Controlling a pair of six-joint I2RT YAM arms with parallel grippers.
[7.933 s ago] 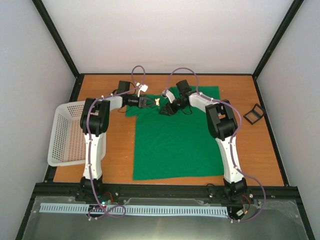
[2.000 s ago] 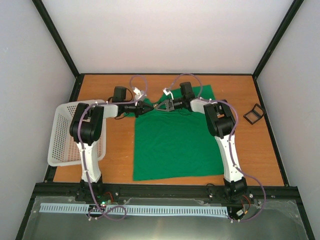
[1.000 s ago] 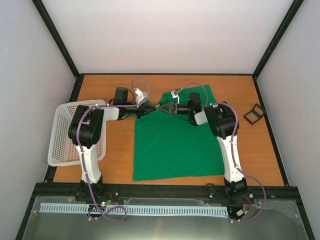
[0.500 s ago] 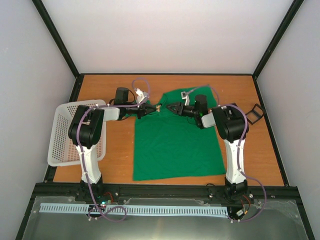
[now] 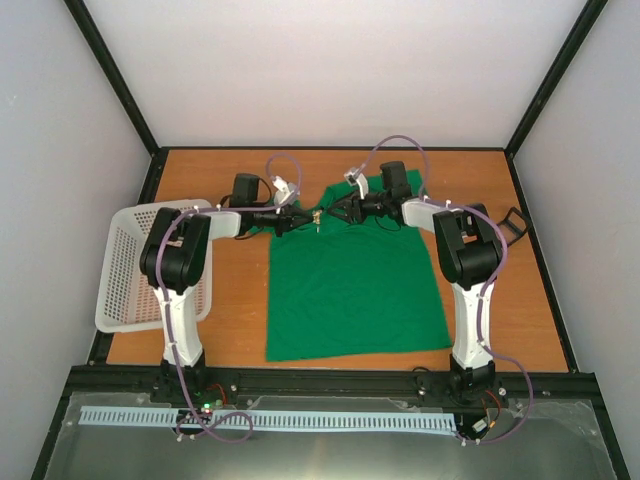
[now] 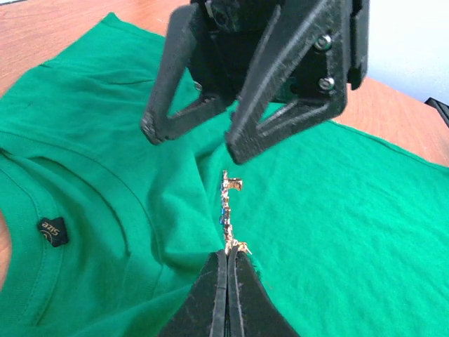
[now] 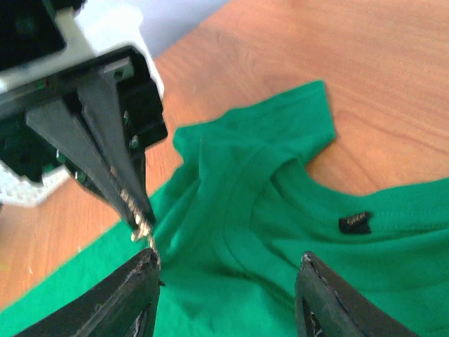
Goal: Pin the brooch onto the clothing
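Observation:
The clothing, a green T-shirt (image 5: pixel 350 290), lies flat on the table with its collar at the far end. My left gripper (image 6: pixel 228 261) is shut on the brooch (image 6: pixel 228 210), a thin sparkly ornament that sticks out past its tips. A fold of shirt fabric bunches up below those tips near the collar. My right gripper (image 7: pixel 226 258) is open and faces the left one; its left finger (image 7: pixel 137 295) almost touches the brooch (image 7: pixel 142 226). In the top view the brooch (image 5: pixel 316 217) sits between the left gripper (image 5: pixel 300 218) and the right gripper (image 5: pixel 335 212).
A white mesh basket (image 5: pixel 130 265) stands at the table's left edge. A small black frame-like box (image 5: pixel 512 220) sits at the right, partly behind the right arm. A black size label (image 7: pixel 356 222) marks the inside of the collar.
The right arm has risen and turned a little, and its open gripper is still close to the brooch near the collar. The left gripper has shifted and turned, shut on the brooch.

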